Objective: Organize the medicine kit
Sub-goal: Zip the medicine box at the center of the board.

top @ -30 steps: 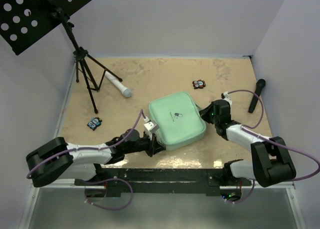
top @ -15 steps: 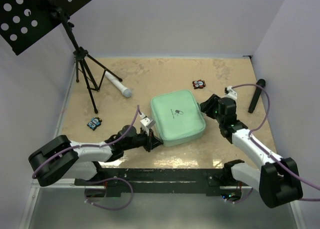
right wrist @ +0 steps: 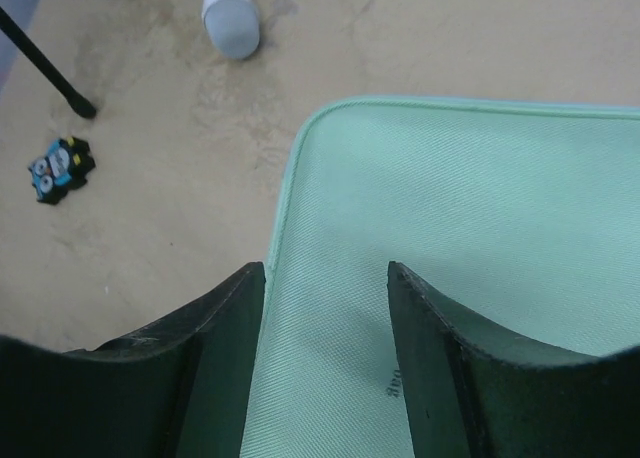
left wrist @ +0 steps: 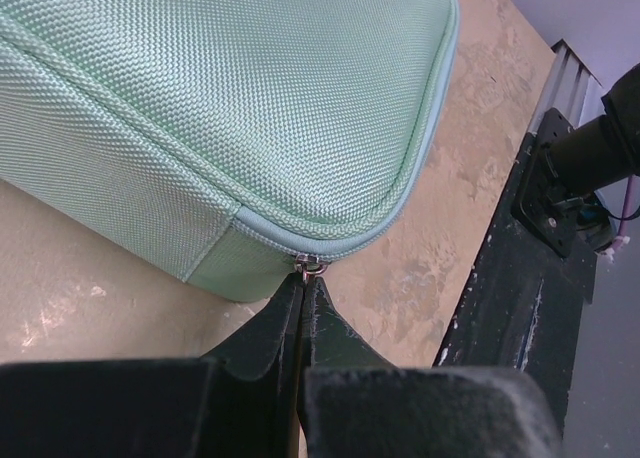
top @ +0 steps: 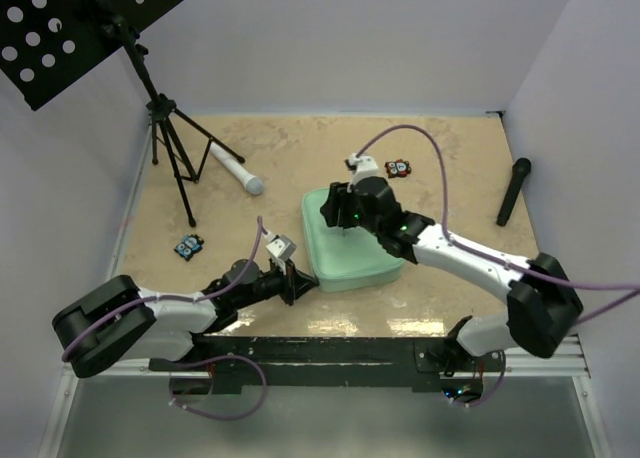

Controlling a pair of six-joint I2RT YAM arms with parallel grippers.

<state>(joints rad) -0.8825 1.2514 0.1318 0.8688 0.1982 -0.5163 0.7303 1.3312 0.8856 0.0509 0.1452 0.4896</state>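
Since our left fingers [left wrist: 298, 303] pinch shut on the zipper pull [left wrist: 311, 267] at the lower-left corner of the medicine kit [top: 350, 263], centre frame on the table [top: 300, 168], and our right fingers [right wrist: 425, 318] hover open and empty above its lid, a pull may drag the whole case.

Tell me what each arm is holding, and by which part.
The left fingers pinch the zipper pull of the medicine kit; the right fingers hold nothing.
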